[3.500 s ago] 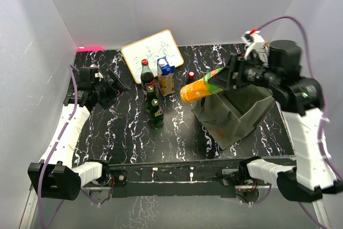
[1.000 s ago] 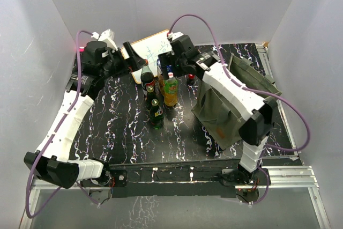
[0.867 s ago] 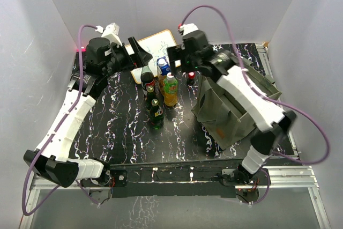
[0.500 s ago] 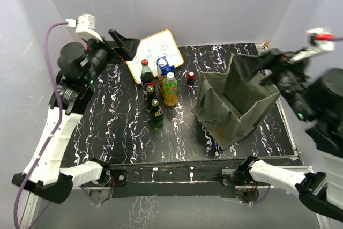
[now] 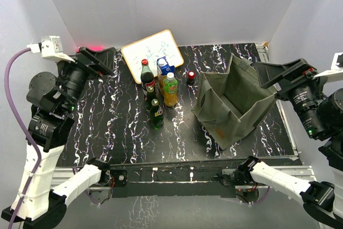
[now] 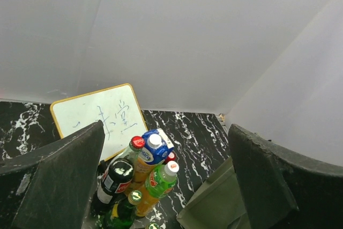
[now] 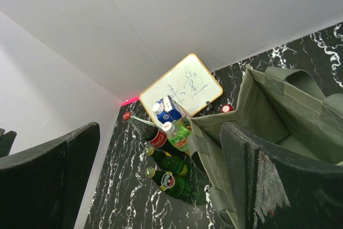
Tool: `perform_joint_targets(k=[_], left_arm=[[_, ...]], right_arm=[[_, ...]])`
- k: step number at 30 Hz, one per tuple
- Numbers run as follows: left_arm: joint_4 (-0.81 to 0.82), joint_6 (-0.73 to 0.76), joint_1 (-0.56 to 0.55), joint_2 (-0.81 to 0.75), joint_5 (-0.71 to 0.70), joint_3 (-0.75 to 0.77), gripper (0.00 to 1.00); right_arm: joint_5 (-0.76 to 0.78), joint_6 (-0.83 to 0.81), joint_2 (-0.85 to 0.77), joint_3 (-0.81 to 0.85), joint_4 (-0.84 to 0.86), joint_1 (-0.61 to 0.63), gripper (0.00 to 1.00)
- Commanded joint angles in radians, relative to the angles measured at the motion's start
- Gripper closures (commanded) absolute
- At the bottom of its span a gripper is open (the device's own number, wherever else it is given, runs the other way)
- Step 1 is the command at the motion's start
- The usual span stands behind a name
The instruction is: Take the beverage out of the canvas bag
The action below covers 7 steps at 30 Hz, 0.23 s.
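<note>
Handwritten characters on the whiteboard and most labels on the bottles are too small to read in the top view.

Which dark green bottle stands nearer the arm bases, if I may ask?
The front green bottle, closest to the table's near edge; the rear green bottle stands directly behind it.

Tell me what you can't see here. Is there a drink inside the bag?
Bag bottom: top view, shadowed and partly behind its own wall; right wrist view, a finger of the right claw covers it. A drink inside? Cannot tell.
Whiteboard writing: too small to read in the top view.
Bottles: left wrist view, bottom edge cuts off their lower parts.
</note>
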Motion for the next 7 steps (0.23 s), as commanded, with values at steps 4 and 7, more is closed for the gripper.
perform_joint_targets(k=[4, 7], left_arm=[[-0.029, 0.000, -0.004, 0.008, -0.049, 0.004, 0.03], [-0.029, -0.013, -0.004, 0.001, -0.053, -0.005, 0.03]], right_arm=[[-0.071, -0.100, 0.016, 0.004, 0.044, 0.001, 0.02], [-0.021, -0.048, 0.060, 0.057, -0.031, 0.001, 0.02]])
